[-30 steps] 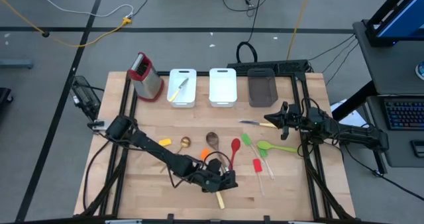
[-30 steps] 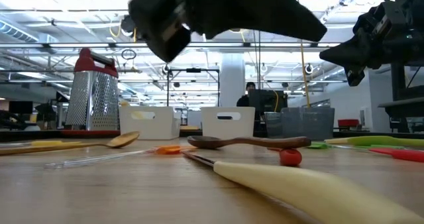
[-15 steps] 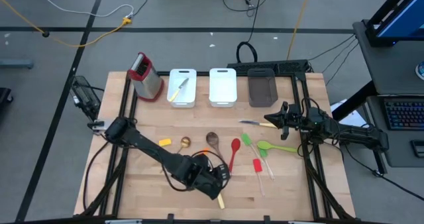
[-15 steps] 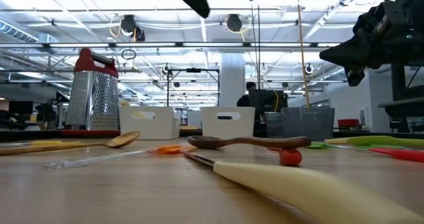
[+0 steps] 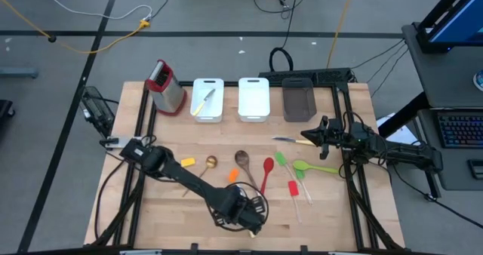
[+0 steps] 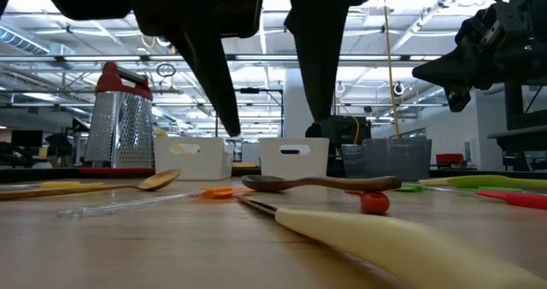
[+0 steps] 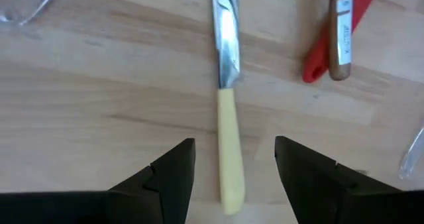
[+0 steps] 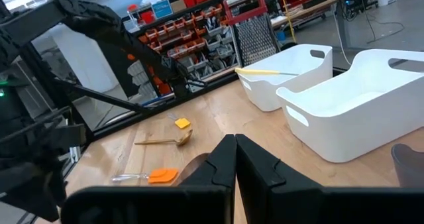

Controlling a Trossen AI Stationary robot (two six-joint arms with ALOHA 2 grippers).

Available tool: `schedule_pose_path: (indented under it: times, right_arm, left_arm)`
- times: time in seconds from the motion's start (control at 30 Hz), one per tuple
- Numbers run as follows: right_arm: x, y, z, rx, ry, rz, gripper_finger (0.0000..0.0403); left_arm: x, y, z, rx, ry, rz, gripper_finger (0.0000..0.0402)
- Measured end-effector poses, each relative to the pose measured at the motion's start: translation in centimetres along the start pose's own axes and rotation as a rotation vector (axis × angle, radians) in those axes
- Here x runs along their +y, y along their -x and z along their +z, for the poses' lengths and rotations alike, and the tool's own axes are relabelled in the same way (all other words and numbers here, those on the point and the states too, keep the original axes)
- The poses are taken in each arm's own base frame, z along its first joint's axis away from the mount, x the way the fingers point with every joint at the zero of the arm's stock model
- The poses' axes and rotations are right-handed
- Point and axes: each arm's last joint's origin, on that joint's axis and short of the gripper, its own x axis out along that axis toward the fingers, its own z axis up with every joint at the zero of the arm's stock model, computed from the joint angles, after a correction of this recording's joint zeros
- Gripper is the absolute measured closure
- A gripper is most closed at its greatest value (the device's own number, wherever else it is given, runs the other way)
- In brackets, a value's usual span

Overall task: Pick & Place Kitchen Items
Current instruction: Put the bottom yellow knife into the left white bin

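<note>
Both arms are finished in matte black, built from chunky jointed segments. Black cable loops can be seen bundled just behind the left gripper (image 5: 253, 217). Flat, wedge-shaped black fingers (image 7: 169, 177) are fitted, tapering to blunt tips. The right gripper (image 8: 235, 159) is made the same way.

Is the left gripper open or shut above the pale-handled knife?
Open. The left gripper shows two dark fingers standing apart, the pale-handled knife lying flat on the table between them, untouched.
</note>
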Motion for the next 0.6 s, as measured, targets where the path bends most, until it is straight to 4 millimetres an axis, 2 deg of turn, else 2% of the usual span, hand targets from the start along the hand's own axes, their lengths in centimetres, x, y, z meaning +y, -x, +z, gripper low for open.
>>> schedule_pose_path:
  times: [0.2,0.43,0.6]
  right_arm:
    - [0.0,0.0,0.0,0.000,0.034,0.000,0.0399]
    - [0.0,0.0,0.0,0.001,0.078,0.000,0.0399]
    - [0.0,0.0,0.0,0.004,0.078,-0.001,0.0399]
  left_arm:
    - [-0.2,-2.4,-0.3,-0.003,-0.004,0.046,0.0190]
    - [-0.8,-4.3,0.6,0.033,-0.028,0.103,0.0190]
    - [-1.4,-4.8,0.8,0.081,-0.093,0.085,0.0190]
